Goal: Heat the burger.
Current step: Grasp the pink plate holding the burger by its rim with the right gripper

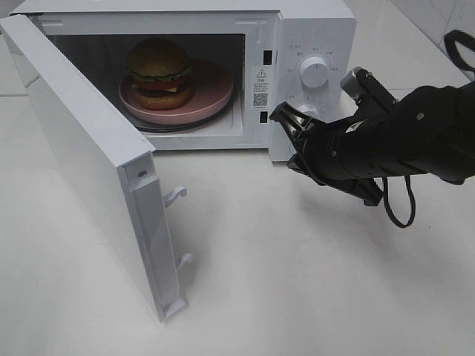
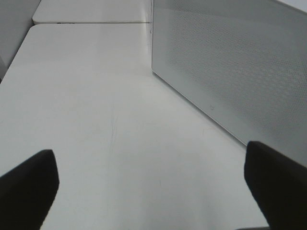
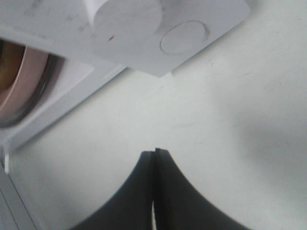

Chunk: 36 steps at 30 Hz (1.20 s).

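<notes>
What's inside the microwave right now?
The burger sits on a pink plate inside the microwave, over a dark tray. The burger hides the plate's middle and part of the back wall.

A plain white tabletop [image 1: 297,297] fills the scene, evenly lit, with soft grey shadows. A second white table [image 2: 91,14] butts against one edge, a thin seam between them. Pale tiles [image 1: 438,18] (wall or floor, unclear) show in one corner.
</notes>
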Available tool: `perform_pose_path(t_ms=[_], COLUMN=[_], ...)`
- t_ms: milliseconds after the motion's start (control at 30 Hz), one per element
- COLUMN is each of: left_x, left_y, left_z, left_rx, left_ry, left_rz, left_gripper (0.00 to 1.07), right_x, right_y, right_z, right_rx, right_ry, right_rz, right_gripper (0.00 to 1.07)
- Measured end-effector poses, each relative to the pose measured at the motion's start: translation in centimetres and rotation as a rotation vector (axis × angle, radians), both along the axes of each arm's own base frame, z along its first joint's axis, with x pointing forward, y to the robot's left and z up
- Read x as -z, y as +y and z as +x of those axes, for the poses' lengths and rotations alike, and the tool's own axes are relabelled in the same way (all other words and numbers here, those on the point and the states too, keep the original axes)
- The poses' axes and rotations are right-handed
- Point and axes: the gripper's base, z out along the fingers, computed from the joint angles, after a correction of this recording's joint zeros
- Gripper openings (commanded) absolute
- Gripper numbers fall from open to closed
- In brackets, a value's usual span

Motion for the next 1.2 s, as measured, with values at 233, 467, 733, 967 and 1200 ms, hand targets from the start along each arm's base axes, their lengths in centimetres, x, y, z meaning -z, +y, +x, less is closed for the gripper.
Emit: perform_pose_path(t_ms=[233,467,733,967,1200], left_x=[0.0,0.0,0.0,0.0,0.0], left_y=[0.0,0.0,0.0,0.0,0.0], left_z=[0.0,0.0,0.0,0.0,0.0], left_rx=[0.000,0.000,0.000,0.000,0.000], left_ry=[0.000,0.000,0.000,0.000,0.000], left_rz=[0.000,0.000,0.000,0.000,0.000], left_gripper=[0.98,0.98,0.98,0.98,0.98], right_x=[-1.3,-2.9,-6.2,-7.8,-8.7], right_y=[0.2,-0.3,-1.2,-2.3,-3.2], right_z=[-1.6,-2.7,-3.1,-3.7,-4.4], right_rx=[-0.283,-0.569,-0.820,-0.967,-1.259], right_ry=[0.024,0.075,0.059,0.029,-0.036], right_rz=[-0.122,-0.255,-0.496,-0.679,-0.894], right_gripper=[0.01,0.01,0.01,0.01,0.01])
